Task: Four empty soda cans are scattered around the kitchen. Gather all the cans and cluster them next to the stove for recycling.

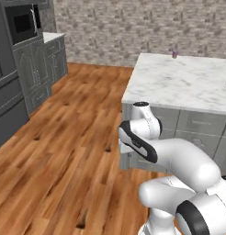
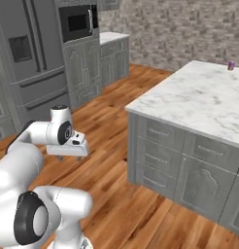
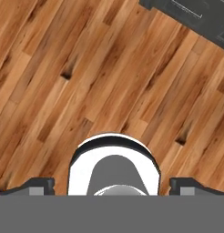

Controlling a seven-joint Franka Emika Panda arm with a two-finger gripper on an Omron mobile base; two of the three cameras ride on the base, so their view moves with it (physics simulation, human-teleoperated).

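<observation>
Gripper spread wide over bare wood floor, nothing between its fingertips, held high beside the grey island cabinets. Purplish-pink soda can upright on the far edge of the marble island top, well apart from the hand. Black microwave set in tall grey cabinetry beyond, next to the refrigerator.

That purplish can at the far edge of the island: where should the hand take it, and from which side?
Grip the purplish can around its round side wall, about mid-height. It stands upright near the far edge of the marble island with bare countertop around it, so a level approach from the near side looks best. The hand is open, high over the floor.
</observation>
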